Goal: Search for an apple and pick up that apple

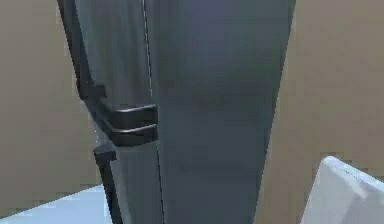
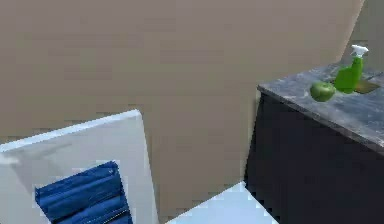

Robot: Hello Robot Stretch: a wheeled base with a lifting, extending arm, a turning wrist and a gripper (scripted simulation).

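A small green apple (image 2: pixel 322 91) lies on a dark stone countertop (image 2: pixel 350 105) at the arm side view's right. Right beside it stands a green spray bottle (image 2: pixel 352 72) with a white nozzle. The counter's front below them is a dark cabinet face (image 2: pixel 300 160).
A tall dark grey fridge (image 1: pixel 190 110) with black handles (image 1: pixel 135 120) stands close ahead in the forward view, against a tan wall. A white seat with a blue cushion (image 2: pixel 85 195) sits at the arm side view's lower left. A white corner (image 1: pixel 345 195) shows at the forward view's lower right.
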